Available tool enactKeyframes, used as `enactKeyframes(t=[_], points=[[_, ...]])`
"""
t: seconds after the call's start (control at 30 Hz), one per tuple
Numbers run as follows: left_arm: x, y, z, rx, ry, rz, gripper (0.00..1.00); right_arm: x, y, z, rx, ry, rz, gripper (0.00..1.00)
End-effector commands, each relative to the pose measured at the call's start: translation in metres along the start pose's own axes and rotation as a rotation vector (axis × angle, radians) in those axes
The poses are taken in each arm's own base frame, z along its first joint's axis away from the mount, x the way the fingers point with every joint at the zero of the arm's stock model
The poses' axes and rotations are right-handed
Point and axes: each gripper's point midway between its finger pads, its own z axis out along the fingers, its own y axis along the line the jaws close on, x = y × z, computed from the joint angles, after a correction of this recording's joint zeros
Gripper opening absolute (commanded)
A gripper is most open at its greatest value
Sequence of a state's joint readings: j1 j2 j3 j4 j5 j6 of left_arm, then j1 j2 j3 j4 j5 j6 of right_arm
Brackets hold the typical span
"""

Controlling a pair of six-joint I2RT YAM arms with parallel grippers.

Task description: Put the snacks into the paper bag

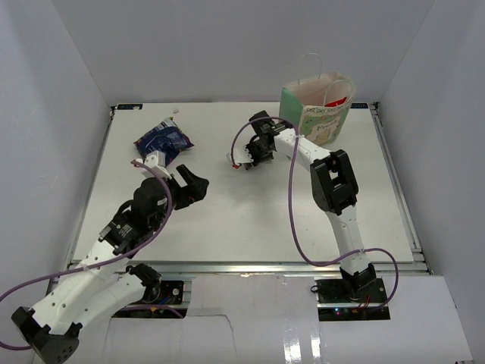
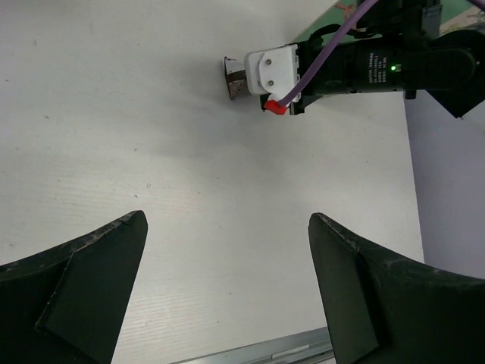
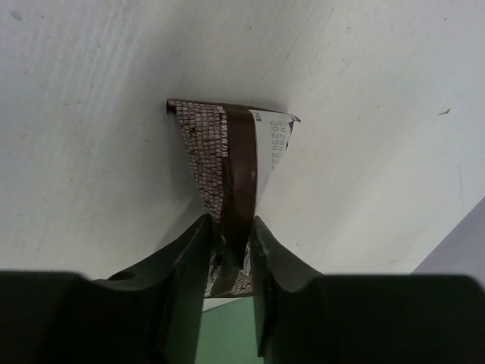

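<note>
The mint-green paper bag [image 1: 317, 106] stands upright at the back right, with a red packet [image 1: 338, 99] showing inside. My right gripper [image 1: 241, 161] is shut on a small brown wrapped candy [image 3: 231, 163], held just above the table left of the bag; the candy also shows in the left wrist view [image 2: 233, 78]. The crinkled dark-blue bag [image 1: 162, 139] lies at the back left. My left gripper [image 1: 198, 186] is open and empty over bare table, in front of the blue bag. The blue bag is another snack.
White walls enclose the table on three sides. A small white scrap [image 1: 176, 111] lies near the back edge. The table's metal front rail [image 2: 303, 350] runs just beyond my left fingers.
</note>
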State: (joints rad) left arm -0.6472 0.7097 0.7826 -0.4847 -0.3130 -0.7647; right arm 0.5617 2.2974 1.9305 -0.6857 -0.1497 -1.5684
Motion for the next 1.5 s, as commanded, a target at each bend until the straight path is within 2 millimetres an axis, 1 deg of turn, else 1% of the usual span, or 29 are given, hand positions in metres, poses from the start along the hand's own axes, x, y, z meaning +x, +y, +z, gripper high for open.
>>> enactKeyframes(t=[0.0,0.03,0.07,0.1,0.13,0.17,0.2,0.3,0.37,0.4,0.47,0.5,0.6,0.63,0.67,0.7,0.73,0.77,0.8,0.83,0.87,0.9,1.03,1.07,1.17,1.2,1.27,1.4,1.47], points=[[-0.004,-0.010,0.002,0.008,0.015,-0.021,0.98,-0.020,0.005,-0.011,-0.025,-0.082,0.035,0.30],[-0.001,-0.008,0.005,-0.002,0.024,-0.021,0.98,-0.023,0.003,-0.021,-0.010,-0.097,0.041,0.28],[0.000,-0.008,0.006,-0.005,0.025,-0.029,0.98,-0.030,0.012,-0.021,-0.028,-0.136,0.067,0.24],[0.001,-0.006,0.007,-0.012,0.028,-0.032,0.98,-0.035,0.012,-0.025,-0.024,-0.159,0.084,0.23],[0.002,-0.006,0.007,-0.014,0.027,-0.037,0.98,-0.039,0.009,-0.038,-0.005,-0.181,0.102,0.22],[0.002,-0.006,0.007,-0.011,0.027,-0.035,0.98,-0.042,0.012,-0.042,-0.010,-0.203,0.126,0.21],[0.002,-0.005,0.006,-0.011,0.022,-0.038,0.98,-0.051,0.007,-0.057,0.011,-0.250,0.167,0.19],[0.000,-0.005,0.005,-0.002,0.009,-0.039,0.98,-0.066,0.005,-0.079,0.030,-0.335,0.227,0.16],[0.000,-0.005,0.004,0.003,0.002,-0.039,0.98,-0.073,-0.004,-0.108,0.074,-0.374,0.273,0.15],[0.000,-0.004,0.005,0.003,0.002,-0.041,0.98,-0.080,-0.011,-0.130,0.107,-0.410,0.279,0.14],[0.002,-0.003,0.005,0.003,0.002,-0.042,0.98,-0.089,-0.020,-0.158,0.147,-0.465,0.305,0.13],[0.002,-0.002,0.005,0.002,0.003,-0.042,0.98,-0.093,-0.032,-0.186,0.208,-0.481,0.293,0.13],[0.007,-0.002,0.008,0.006,0.016,-0.042,0.98,-0.093,-0.050,-0.230,0.299,-0.502,0.295,0.13],[0.008,-0.003,0.009,0.008,0.016,-0.042,0.98,-0.094,-0.062,-0.256,0.362,-0.500,0.271,0.13],[0.010,-0.002,0.010,0.010,0.023,-0.042,0.98,-0.090,-0.069,-0.269,0.400,-0.488,0.262,0.13],[0.011,-0.002,0.011,0.009,0.026,-0.041,0.98,-0.075,-0.075,-0.281,0.441,-0.459,0.275,0.13],[0.011,-0.003,0.011,0.013,0.024,-0.041,0.98,-0.069,-0.087,-0.302,0.500,-0.445,0.262,0.13],[0.011,-0.003,0.011,0.014,0.024,-0.041,0.98,-0.060,-0.092,-0.312,0.533,-0.425,0.263,0.13],[0.011,-0.003,0.012,0.015,0.024,-0.037,0.98,-0.037,-0.097,-0.319,0.567,-0.375,0.286,0.13],[0.011,-0.004,0.012,0.016,0.023,-0.034,0.98,-0.027,-0.105,-0.335,0.620,-0.350,0.278,0.13],[0.011,-0.003,0.012,0.016,0.023,-0.033,0.98,-0.014,-0.110,-0.343,0.652,-0.319,0.286,0.13],[0.011,-0.004,0.013,0.018,0.023,-0.031,0.98,0.008,-0.111,-0.350,0.683,-0.285,0.315,0.13],[0.013,-0.005,0.016,0.025,0.028,-0.021,0.98,0.057,-0.126,-0.374,0.817,-0.165,0.317,0.14],[0.014,-0.005,0.017,0.026,0.031,-0.020,0.98,0.074,-0.125,-0.376,0.832,-0.122,0.335,0.15],[0.017,-0.006,0.021,0.026,0.044,-0.016,0.98,0.097,-0.124,-0.376,0.844,-0.078,0.353,0.17],[0.018,-0.007,0.022,0.026,0.047,-0.013,0.98,0.110,-0.120,-0.371,0.835,-0.065,0.375,0.18],[0.018,-0.007,0.024,0.025,0.050,-0.011,0.98,0.124,-0.113,-0.361,0.816,-0.059,0.412,0.24],[0.021,-0.010,0.029,0.030,0.061,-0.003,0.98,0.126,-0.109,-0.354,0.807,-0.088,0.445,0.34],[0.022,-0.012,0.034,0.028,0.073,0.007,0.98,0.124,-0.109,-0.356,0.818,-0.102,0.456,0.37]])
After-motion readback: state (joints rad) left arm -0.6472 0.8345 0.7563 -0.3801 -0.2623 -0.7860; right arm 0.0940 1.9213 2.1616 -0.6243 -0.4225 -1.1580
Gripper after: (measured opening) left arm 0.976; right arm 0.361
